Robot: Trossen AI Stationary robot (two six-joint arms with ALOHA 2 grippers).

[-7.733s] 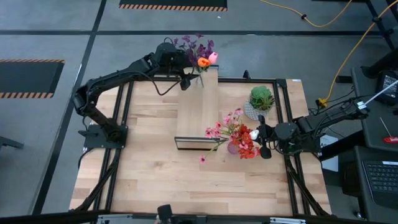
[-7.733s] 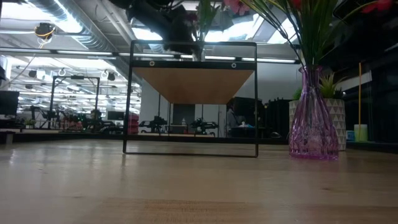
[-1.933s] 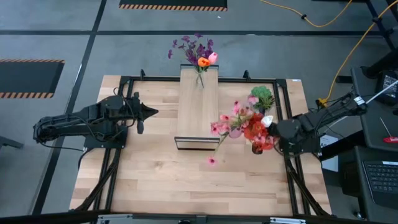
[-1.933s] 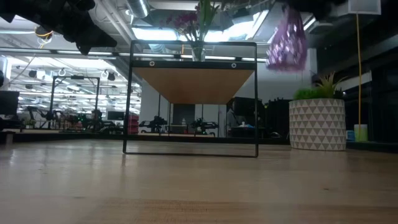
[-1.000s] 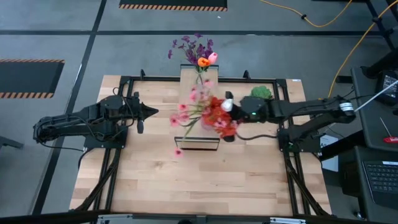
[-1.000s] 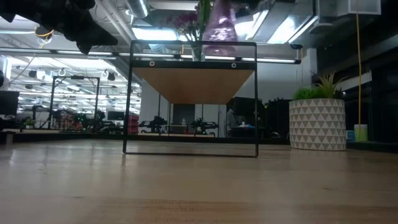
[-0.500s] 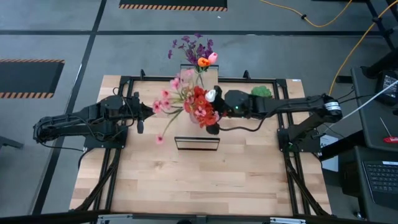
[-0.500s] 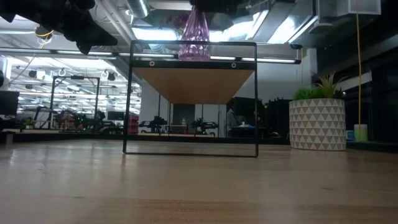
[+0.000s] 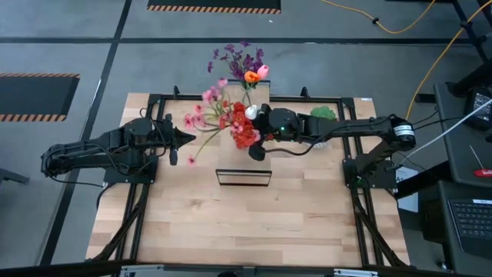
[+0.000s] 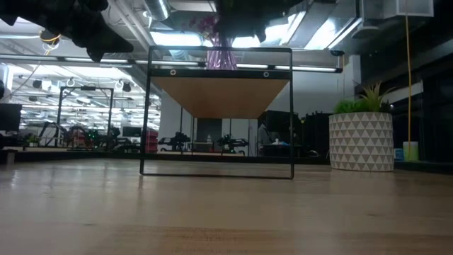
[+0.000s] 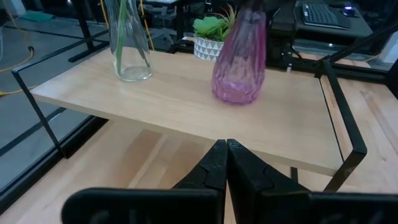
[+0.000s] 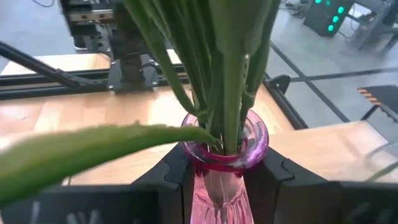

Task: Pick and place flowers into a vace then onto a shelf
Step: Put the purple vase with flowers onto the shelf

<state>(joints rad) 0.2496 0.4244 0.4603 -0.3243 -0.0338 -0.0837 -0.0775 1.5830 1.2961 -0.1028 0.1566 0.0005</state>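
Observation:
A purple glass vase (image 11: 239,65) with red and pink flowers (image 9: 240,129) stands over the middle of the light-wood shelf (image 9: 244,163), its base at the plank top. My right gripper (image 9: 260,137) is shut on it, reaching in from the table's right. A clear vase (image 11: 129,45) with purple, orange and pink flowers (image 9: 246,68) stands on the shelf's far end. My left gripper (image 9: 184,138) hovers shut left of the shelf, holding nothing. My right gripper pinches the purple vase's narrow neck (image 12: 219,169), just under the rim, between its two fingers (image 12: 171,175). The fingers come nearly level from the table's right. The vase stays upright, its base (image 11: 236,97) at the shelf top; whether it rests there I cannot tell.
A round green plant in a white patterned pot (image 9: 323,117) stands at the table's far right, behind my right arm. A dark metal frame (image 9: 154,154) runs along the table's sides. Bare wood lies near the table's front edge (image 9: 246,223).
My right gripper has carried the purple vase toward the table's left and far edge, from the shelf's near right side to over its middle, and up to the plank top. The vase has stayed upright in the hold.

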